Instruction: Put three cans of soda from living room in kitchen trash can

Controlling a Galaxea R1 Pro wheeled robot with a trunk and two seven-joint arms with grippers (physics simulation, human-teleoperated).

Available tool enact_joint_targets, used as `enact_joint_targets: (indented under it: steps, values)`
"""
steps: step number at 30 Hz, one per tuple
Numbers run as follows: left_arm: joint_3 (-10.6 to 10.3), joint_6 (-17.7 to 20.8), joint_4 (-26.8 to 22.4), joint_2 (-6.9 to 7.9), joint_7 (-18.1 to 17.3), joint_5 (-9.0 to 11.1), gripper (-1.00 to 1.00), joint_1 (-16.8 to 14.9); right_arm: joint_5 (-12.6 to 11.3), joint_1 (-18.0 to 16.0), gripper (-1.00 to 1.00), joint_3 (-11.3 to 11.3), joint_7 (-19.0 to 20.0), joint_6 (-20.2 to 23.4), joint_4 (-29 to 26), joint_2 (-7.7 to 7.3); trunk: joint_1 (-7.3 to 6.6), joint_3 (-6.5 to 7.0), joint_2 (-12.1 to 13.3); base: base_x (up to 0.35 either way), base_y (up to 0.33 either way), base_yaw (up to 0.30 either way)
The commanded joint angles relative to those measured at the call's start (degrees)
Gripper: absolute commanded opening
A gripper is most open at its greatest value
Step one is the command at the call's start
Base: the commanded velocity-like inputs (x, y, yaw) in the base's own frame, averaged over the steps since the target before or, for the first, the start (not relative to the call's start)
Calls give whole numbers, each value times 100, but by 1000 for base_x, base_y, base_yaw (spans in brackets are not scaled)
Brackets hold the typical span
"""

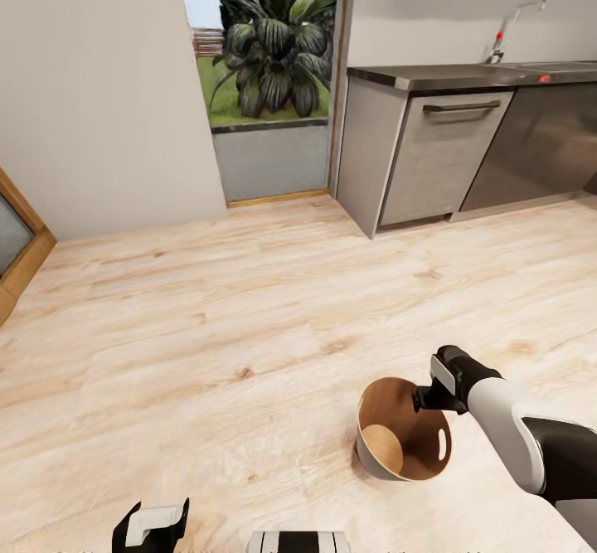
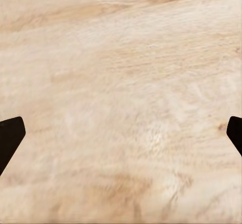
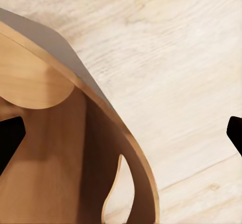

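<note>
A: Where's the bin?
B: Bin [image 1: 404, 445] stands on the wood floor [image 1: 207, 312], low in head view, right of centre. Grey outside, orange-brown inside, handle hole in the near wall. Looks tilted a bit twd the cam, can't be sure.
A: Anything in it?
B: Bottom's bare as far as I see, part of the inside is hidden by the wall.
A: R tool?
B: Right tool [image 1: 429, 400] hangs over the bin's rim on the arm's side, pointing down. In the R wrist view the tool [image 3: 121, 133] has its tips at opp. edges of the frame, spread wide, nothing btw them. Below it: bin rim [image 3: 85, 90], inner wall and the handle hole, w/ floor [image 3: 186, 73] beside.
A: Touching the bin?
B: Can't tell. Close above the rim at least.
A: L tool?
B: Left tool [image 1: 153, 528] sits at the bottom edge in head view, well apart from the bin. L wrist view: tool [image 2: 121, 133] w/ tips spread wide too, nothing held, just floor [image 2: 121, 83] under it.
A: Cans?
B: None to report from these views.
A: Surroundings?
B: Kitchen ahead: grey counter [image 1: 464, 76] w/ a tap [image 1: 514, 26] up right, a handled front [image 1: 439, 155] and a steel panel [image 1: 539, 147] below it. Left of that a glass door [image 1: 269, 80] w/ a big plant [image 1: 278, 35] and grass outside. Plain wall [image 1: 99, 97] at left, wood frame [image 1: 21, 246] at far left edge.
</note>
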Motion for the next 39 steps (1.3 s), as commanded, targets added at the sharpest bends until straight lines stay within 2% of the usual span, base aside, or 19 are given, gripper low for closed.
enact_joint_targets:
  steps: [1, 7, 14, 25, 26, 39]
  values:
    - [0, 0, 2, 0, 0, 0, 100, 0, 1, 0, 100, 1, 0, 0, -1, 0, 2, -23, -2, 0, 0, 0]
    - [0, 0, 8, -2, 0, 0, 100, 0, 1, 0, 100, 0, 0, -6, -4, -3, 18, -156, -10, 0, 0, 0]
    - [0, 0, 2, -2, 0, 1, 100, 0, 1, 28, 100, 0, 0, -8, -13, -8, 18, -156, -10, 0, 0, 0]
    - [0, 0, -17, 5, 0, 1, 100, 0, -4, 75, 100, 3, 3, -268, 10, -5, 18, -156, -10, 0, 0, 0]
    - [0, 0, -15, 4, 0, 1, 100, 0, -5, 77, -100, 5, 4, -271, 10, -3, 18, -156, -10, 0, 0, 0]
    - [8, -4, -33, 6, 0, 1, 100, 0, 34, 148, -100, 11, 19, -281, -12, -12, 18, -156, -10, 0, 0, 0]
